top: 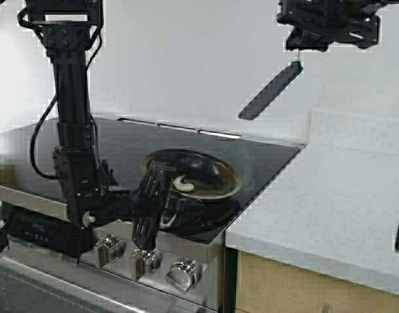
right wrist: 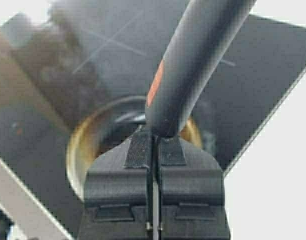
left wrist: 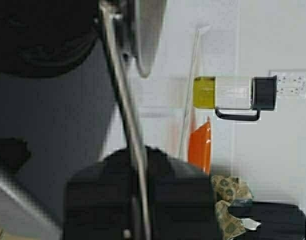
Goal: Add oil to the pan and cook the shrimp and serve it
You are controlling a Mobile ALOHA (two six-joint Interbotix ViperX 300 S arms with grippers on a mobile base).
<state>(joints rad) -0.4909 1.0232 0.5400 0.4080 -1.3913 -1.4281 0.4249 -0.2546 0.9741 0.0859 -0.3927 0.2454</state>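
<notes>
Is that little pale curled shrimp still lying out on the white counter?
No, the small pale curled shrimp lies inside the round steel frying pan on the black glass stovetop.

A black glass cooktop (top: 265, 163) tops a stainless range with three silver knobs (top: 147, 261) along its front edge. To its right lies a pale countertop (top: 330, 208) over tan cabinet fronts (top: 284, 287). A dark spatula (top: 271, 91) hangs in the air before the white wall (top: 186, 59).
</notes>
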